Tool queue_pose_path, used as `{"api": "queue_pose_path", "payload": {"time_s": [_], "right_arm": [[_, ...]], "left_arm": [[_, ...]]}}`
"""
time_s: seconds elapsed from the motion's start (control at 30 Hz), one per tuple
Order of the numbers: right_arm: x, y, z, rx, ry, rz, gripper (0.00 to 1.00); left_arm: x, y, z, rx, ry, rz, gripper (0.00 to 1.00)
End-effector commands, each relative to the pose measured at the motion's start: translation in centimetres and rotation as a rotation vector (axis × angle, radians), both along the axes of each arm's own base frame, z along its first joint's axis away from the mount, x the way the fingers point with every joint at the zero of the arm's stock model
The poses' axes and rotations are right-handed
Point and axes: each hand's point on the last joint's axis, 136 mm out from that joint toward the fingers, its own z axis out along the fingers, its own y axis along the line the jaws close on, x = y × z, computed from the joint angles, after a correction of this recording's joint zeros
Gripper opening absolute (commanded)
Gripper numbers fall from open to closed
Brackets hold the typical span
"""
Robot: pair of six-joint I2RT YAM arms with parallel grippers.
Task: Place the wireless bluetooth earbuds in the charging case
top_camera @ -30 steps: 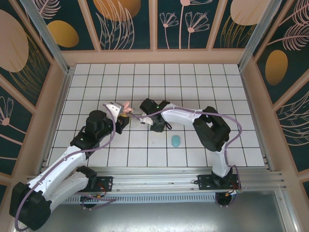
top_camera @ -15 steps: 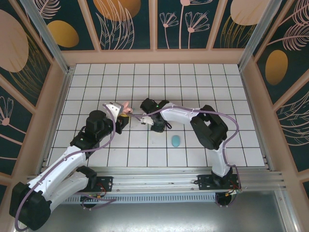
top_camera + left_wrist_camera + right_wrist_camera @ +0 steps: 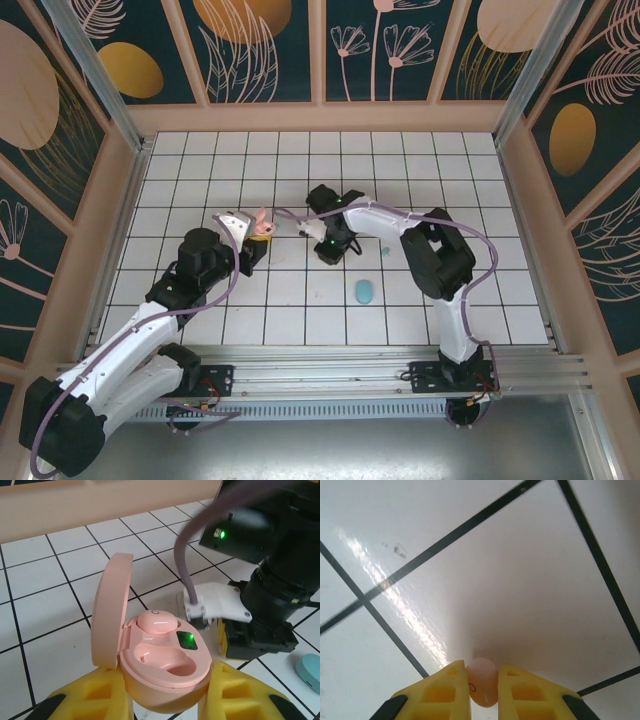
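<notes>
White tiled floor (image 3: pixel 200 180), dark grout, patterned walls around. The pink case (image 3: pixel 165 667) is clamped between the fingers of the left pincer (image 3: pixel 167 702), with its lid (image 3: pixel 111 610) swung up to that pincer's left. One seated bud (image 3: pixel 156 622) is noted in the far socket. The near socket (image 3: pixel 162 659) is empty, and a green light (image 3: pixel 188 638) is lit beside it.

A pink bud (image 3: pixel 483 681) is pinched by the right pincer (image 3: pixel 483 679) over bare tile; whether it is lifted clear cannot be told. The pink case is judged half filled: this bud is left to be carried across and set in. The teal case (image 3: pixel 364 291), apparently shut, is untouched on the near side of the right pincer.

The sockets are read from the left wrist view and the pinch from the right wrist view. From the top view the two pincers are seen near each other, apart.
</notes>
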Motion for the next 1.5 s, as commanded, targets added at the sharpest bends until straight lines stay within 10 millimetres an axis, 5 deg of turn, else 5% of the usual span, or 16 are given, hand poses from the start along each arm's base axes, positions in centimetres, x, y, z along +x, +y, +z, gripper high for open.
{"api": "queue_pose_path", "payload": {"time_s": [0.0, 0.17, 0.47, 0.8, 1.1, 1.47], "right_arm": [[-0.1, 0.9, 3.4, 0.176, 0.104, -0.153, 0.03], [1.4, 1.0, 6.9, 0.375, 0.178, -0.329, 0.01], [1.8, 1.8, 16.9, 0.753, 0.145, -0.524, 0.01], [-2.7, 4.3, 24.2, 0.846, 0.133, -0.674, 0.0], [-6.0, 6.9, 27.6, 0.873, 0.197, -0.592, 0.0], [-6.5, 9.9, 26.5, 0.781, 0.215, -0.501, 0.0]], "left_arm": [[0.0, -0.4, 1.8, -0.028, -0.058, -0.02, 0.0], [0.0, -0.7, 2.0, -0.04, -0.063, -0.033, 0.0], [-0.4, -2.1, 3.7, -0.119, -0.133, -0.113, 0.0], [-0.5, -3.6, 5.0, -0.193, -0.265, -0.195, 0.0], [-1.1, -4.7, 5.4, -0.179, -0.361, -0.288, 0.0], [-1.7, -5.1, 5.0, -0.164, -0.352, -0.328, 0.0]]}}
